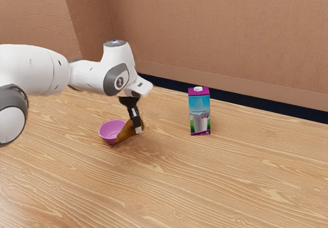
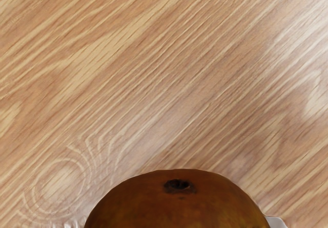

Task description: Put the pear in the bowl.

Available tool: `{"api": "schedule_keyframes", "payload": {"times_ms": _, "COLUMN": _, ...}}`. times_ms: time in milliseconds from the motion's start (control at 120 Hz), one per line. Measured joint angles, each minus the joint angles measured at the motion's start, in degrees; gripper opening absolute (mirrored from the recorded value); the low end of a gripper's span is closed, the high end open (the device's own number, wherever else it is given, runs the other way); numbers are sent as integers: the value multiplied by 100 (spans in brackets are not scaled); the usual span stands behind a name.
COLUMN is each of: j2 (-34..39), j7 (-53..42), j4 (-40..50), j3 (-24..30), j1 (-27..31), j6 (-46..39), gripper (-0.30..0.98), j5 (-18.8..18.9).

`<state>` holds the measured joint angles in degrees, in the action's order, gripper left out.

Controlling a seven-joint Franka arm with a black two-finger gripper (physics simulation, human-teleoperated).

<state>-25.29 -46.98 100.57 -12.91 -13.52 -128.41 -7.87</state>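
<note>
One brown, tapered pear sits clamped in your black two-finger gripper; ease it to the exterior view's left, centring above the round pink bowl before lowering.

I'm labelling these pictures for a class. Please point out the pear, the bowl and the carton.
Pear (image 2: 175,205): wrist view, on its rounded end, beside the dark pit.
Bowl (image 1: 110,130): exterior view, on its bare inside.
Carton (image 1: 199,111): exterior view, on its front face.
</note>
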Motion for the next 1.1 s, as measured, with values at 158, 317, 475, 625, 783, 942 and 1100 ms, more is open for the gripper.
{"api": "schedule_keyframes", "payload": {"times_ms": 158, "j2": -6, "j7": 156, "j4": -163, "j3": -667, "j1": 20, "j6": 243, "gripper": 6, "j5": 291}}
{"api": "schedule_keyframes", "payload": {"times_ms": 317, "j2": -126, "j7": 252, "j4": -238, "j3": -854, "j1": 30, "j6": 337, "gripper": 6, "j5": 378}}
{"api": "schedule_keyframes", "payload": {"times_ms": 475, "j2": -209, "j7": 312, "j4": -243, "j3": -862, "j1": 40, "j6": 389, "gripper": 15, "j5": 375}}
{"api": "schedule_keyframes", "payload": {"times_ms": 625, "j2": -247, "j7": 282, "j4": -244, "j3": -860, "j1": 41, "j6": 472, "gripper": 36, "j5": 287}}
{"api": "schedule_keyframes", "payload": {"times_ms": 783, "j2": -283, "j7": 208, "j4": -238, "j3": -854, "j1": 42, "j6": 539, "gripper": 52, "j5": 204}}
{"api": "schedule_keyframes", "payload": {"times_ms": 942, "j2": -287, "j7": 146, "j4": -244, "j3": -853, "j1": 42, "j6": 580, "gripper": 60, "j5": 174}}
{"api": "schedule_keyframes", "payload": {"times_ms": 1100, "j2": 724, "j7": 428, "j4": -689, "j3": -776, "j1": 25, "j6": 1594, "gripper": 65, "j5": 226}}
